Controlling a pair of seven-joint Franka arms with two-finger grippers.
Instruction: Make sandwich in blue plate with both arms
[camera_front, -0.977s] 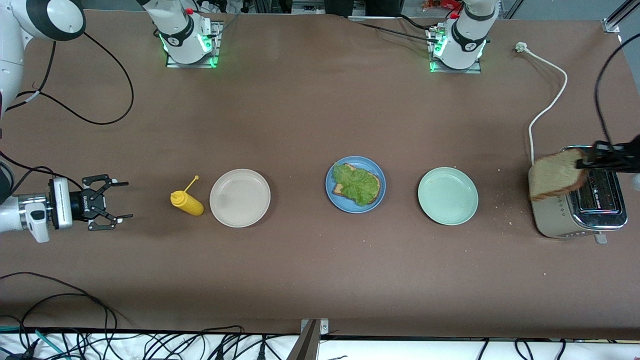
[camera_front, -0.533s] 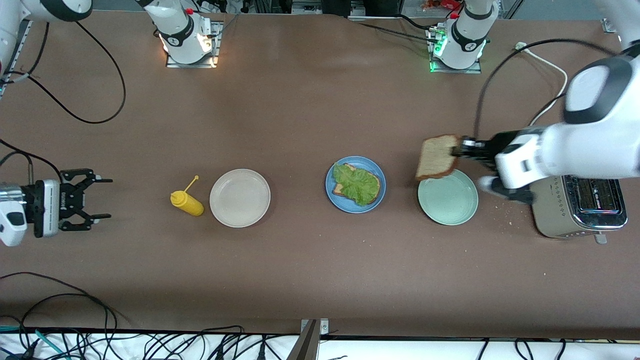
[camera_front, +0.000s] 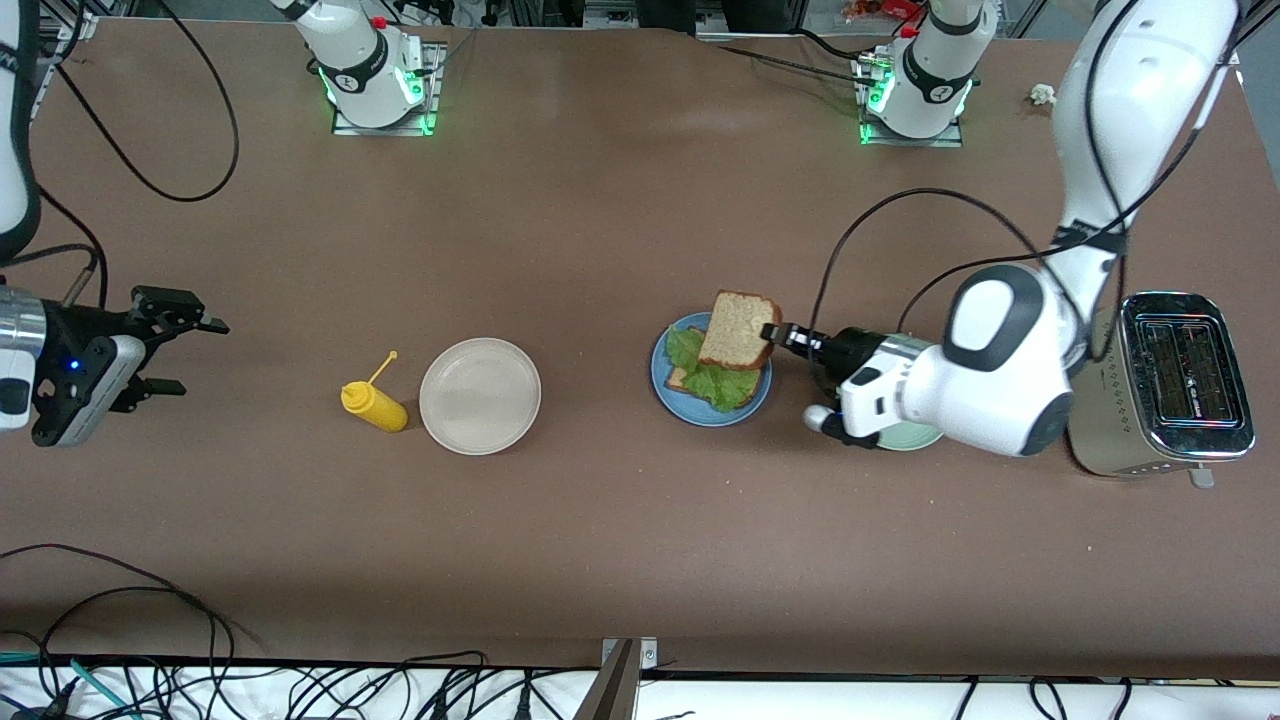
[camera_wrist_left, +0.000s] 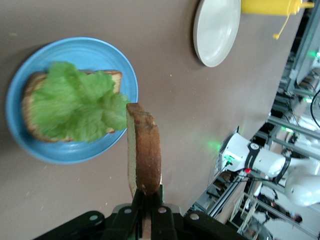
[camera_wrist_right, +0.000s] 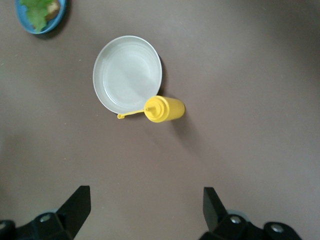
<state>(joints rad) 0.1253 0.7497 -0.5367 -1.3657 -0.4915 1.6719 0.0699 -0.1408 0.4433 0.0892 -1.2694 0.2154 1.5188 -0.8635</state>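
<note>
Holding a bread slice (camera_front: 738, 330) by one edge, the left gripper (camera_front: 775, 334) hangs over the blue plate (camera_front: 662, 372) at mid-table; jaws pinched on the crust. Lower slice and lettuce (camera_wrist_left: 80, 102) lie in the plate. Judgement: toast is light, stiff, crumbly; edge grip suits, gentle squeeze. Lettuce is limp. Right gripper (camera_front: 175, 355) waits at the right arm's table edge, jaws wide, empty. Green plate is mostly hidden under the left arm.

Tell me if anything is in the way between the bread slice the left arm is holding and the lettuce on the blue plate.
Nothing visible. The left gripper holds the bread slice over the blue plate, directly above the lettuce.
</note>
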